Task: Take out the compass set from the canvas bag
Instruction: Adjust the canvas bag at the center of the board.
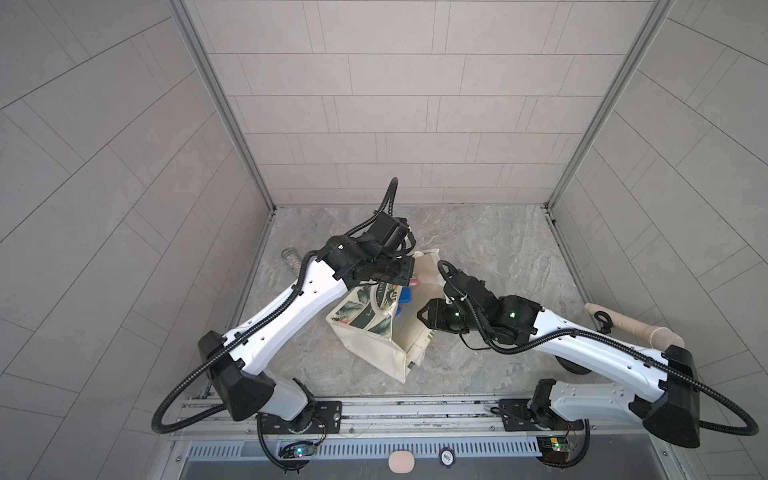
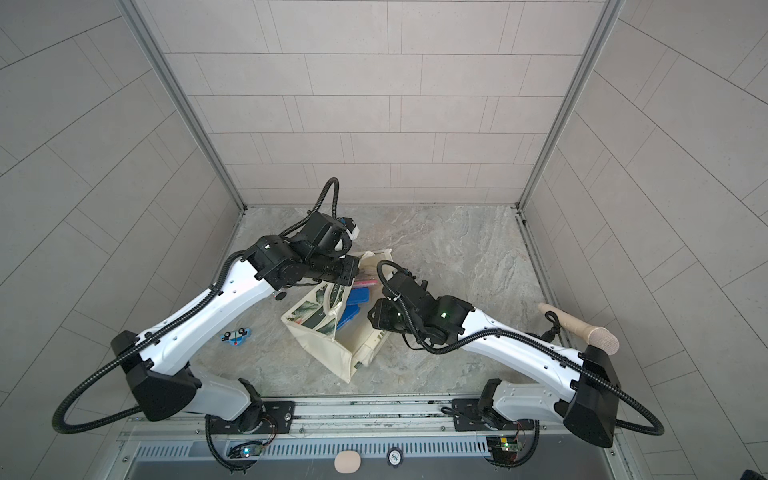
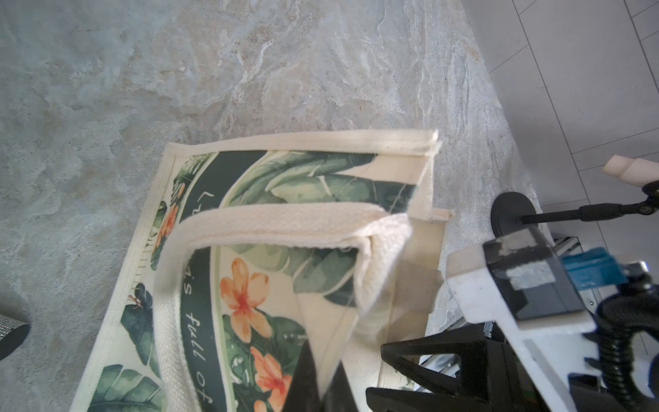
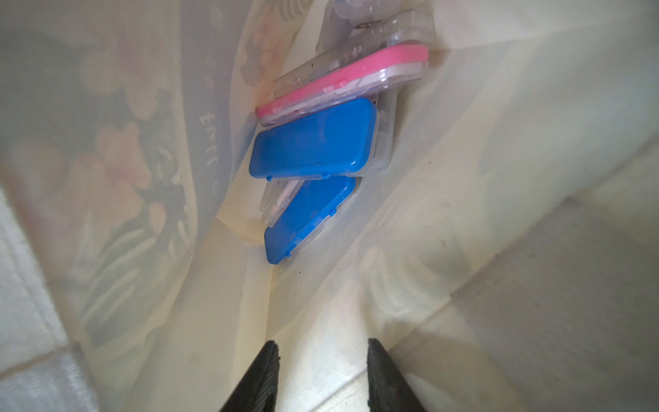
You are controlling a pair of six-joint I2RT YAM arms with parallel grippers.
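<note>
The job is only just getting going, I think. No compass set is sitting outside the bag yet, so the grabbing, the lifting out and the putting down are all waiting to be done. Closest to me, the canvas bag [image 1: 374, 355] is slumping on the grey stone table [image 1: 498, 249]. The left gripper [image 3: 319, 387] is squeezing tight on the top edge of the bag's leafy, flowery side. It is holding that edge up, so the mouth is gaping. The right gripper [image 4: 322, 347] is reaching in through the mouth. Its two black fingers are standing apart, with nothing between them but the pale lining. A bit deeper in, a little pile of flat plastic cases is resting in the fold of the bag. A blue case [image 4: 310, 221] is lying nearest the fingers. A second blue case [image 4: 313, 139] is sitting just past it, partly over it. Then a pink case [image 4: 342, 82] with a see-through lid is leaning behind that. A clear case [image 4: 374, 21] is hiding furthest back. The compass set must be in this pile, inside the bag, but I cannot tell which case it is. The fingers are not touching any of them.
</note>
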